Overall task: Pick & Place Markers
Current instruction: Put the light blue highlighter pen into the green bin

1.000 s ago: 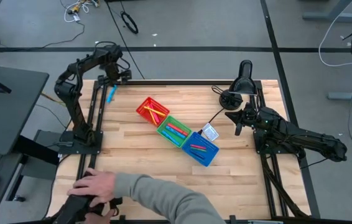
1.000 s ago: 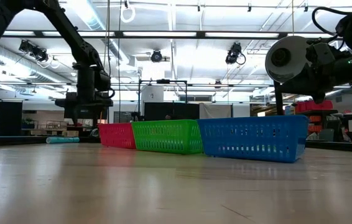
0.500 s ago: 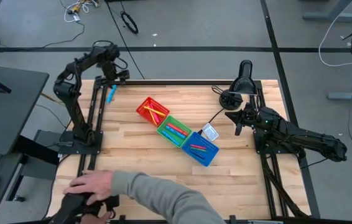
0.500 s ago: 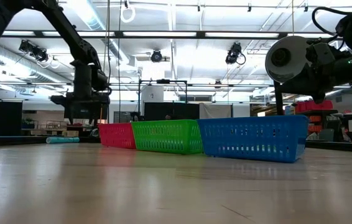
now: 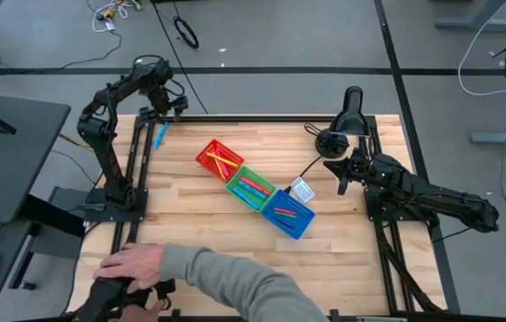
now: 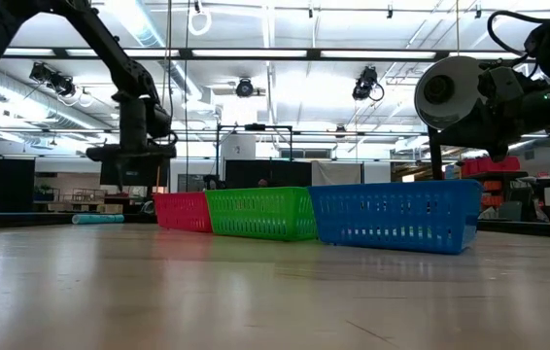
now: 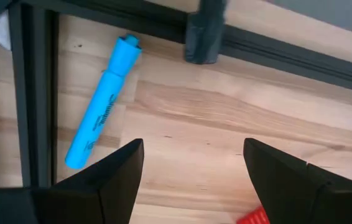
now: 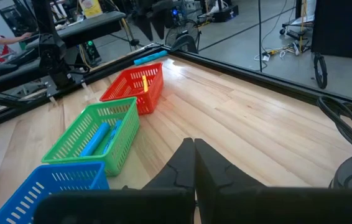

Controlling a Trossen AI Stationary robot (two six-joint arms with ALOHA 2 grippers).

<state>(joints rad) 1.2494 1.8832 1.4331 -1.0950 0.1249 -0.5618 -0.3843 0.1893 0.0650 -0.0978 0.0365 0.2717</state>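
A light-blue marker (image 5: 160, 134) lies flat on the wood near the table's far left corner, also seen in the left wrist view (image 7: 101, 112) and the low view (image 6: 98, 219). My left gripper (image 5: 167, 107) hovers above it, open, with its fingers (image 7: 191, 171) off to one side of the marker. Other markers lie inside the red bin (image 5: 219, 159), green bin (image 5: 250, 188) and blue bin (image 5: 287, 213), which stand in a diagonal row. My right gripper (image 5: 341, 172) waits shut (image 8: 193, 163) above the table's right side.
A person's arm reaches in over the near edge, with the hand (image 5: 133, 264) at the near left corner. A small white-and-blue box (image 5: 301, 190) sits beside the blue bin. A black stand with a cable (image 5: 349, 112) occupies the far right corner. A dark frame rail (image 7: 33, 93) runs close beside the blue marker.
My left arm's wrist has drifted a little toward the table's far left corner and its gripper has stayed open. The blue marker has not moved. The person's hand has shifted slightly at the near edge.
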